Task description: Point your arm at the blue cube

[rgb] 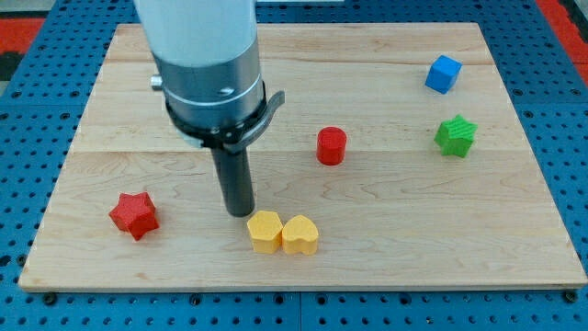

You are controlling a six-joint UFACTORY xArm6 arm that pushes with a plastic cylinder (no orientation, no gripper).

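Observation:
The blue cube [443, 74] sits near the view's top right corner of the wooden board [386, 257]. My tip [240, 212] rests on the board at the lower middle-left, far from the blue cube. It stands just up and left of a yellow hexagonal block [265, 231], close to it; I cannot tell whether they touch. A yellow heart block [299, 235] sits against that block's right side.
A red cylinder [331, 145] stands near the board's middle. A green star block [456, 136] lies below the blue cube at the right. A red star block [134, 214] lies at the lower left. The arm's wide grey body [202, 55] covers the upper left.

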